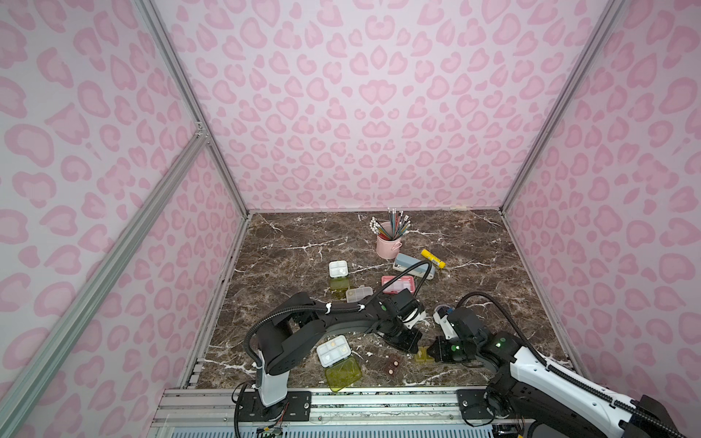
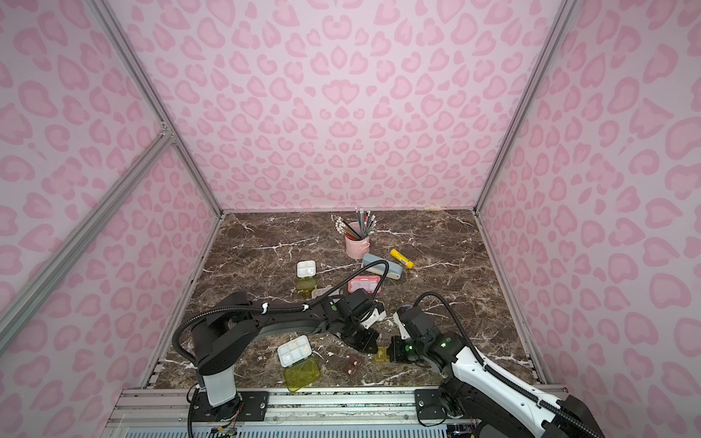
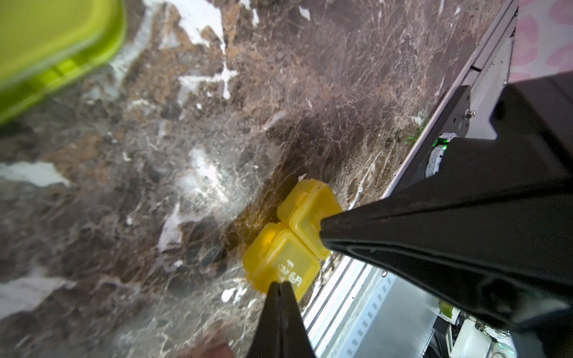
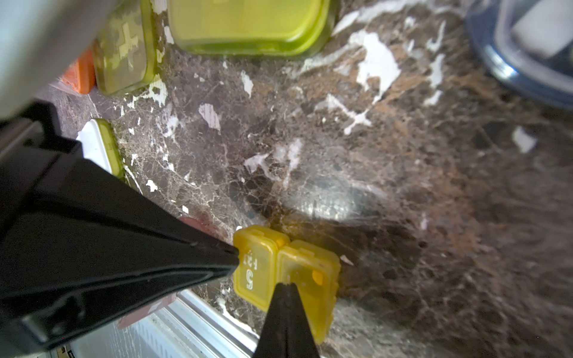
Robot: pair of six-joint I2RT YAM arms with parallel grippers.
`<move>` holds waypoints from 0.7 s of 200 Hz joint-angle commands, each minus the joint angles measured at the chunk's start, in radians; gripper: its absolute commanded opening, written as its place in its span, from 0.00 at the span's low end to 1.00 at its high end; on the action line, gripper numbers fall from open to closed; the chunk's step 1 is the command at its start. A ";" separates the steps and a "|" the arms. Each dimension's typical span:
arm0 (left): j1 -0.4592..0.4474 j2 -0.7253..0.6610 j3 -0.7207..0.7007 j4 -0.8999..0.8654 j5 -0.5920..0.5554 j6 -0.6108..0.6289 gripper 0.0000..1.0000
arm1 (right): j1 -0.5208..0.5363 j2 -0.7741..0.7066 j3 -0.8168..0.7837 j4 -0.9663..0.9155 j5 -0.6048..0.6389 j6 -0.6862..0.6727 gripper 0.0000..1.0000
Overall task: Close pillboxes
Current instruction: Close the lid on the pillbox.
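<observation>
A small translucent yellow plastic pillbox [image 3: 279, 251] lies shut on the brown marble-patterned table [image 3: 201, 139], its two lidded halves side by side. In both top views it sits at about five o'clock from the table's middle, close to the front rail.

The left tool [image 3: 280, 288] has its black fingers pressed together with nothing between them. Its tip rests on the half printed with a white 5, reaching the box from about ten o'clock. The right tool [image 4: 283, 289] is likewise pressed together and empty. Its tip sits on the plain half just beside the seam, coming in from about three o'clock. Whether either tip bears down or merely touches is hard to tell.

A small brown square pillbox [image 1: 392, 365] lies open near six o'clock. A white compartment tray with a translucent yellow-green hinged lid [image 1: 333, 350] lies open at seven o'clock. A smaller white tray with a yellow-green lid [image 1: 338, 268] lies open at eleven o'clock. A pink rectangular pillbox [image 1: 397, 284] sits near the middle.
</observation>
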 commanded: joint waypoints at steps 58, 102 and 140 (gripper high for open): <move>0.030 -0.088 0.051 -0.106 -0.062 0.043 0.03 | 0.001 -0.037 0.021 -0.030 0.022 0.020 0.00; 0.056 -0.216 0.045 -0.179 -0.106 0.061 0.09 | 0.002 -0.100 0.082 -0.042 0.032 0.040 0.00; 0.067 -0.365 -0.021 -0.216 -0.159 0.048 0.28 | 0.015 -0.135 0.112 -0.046 0.035 0.070 0.00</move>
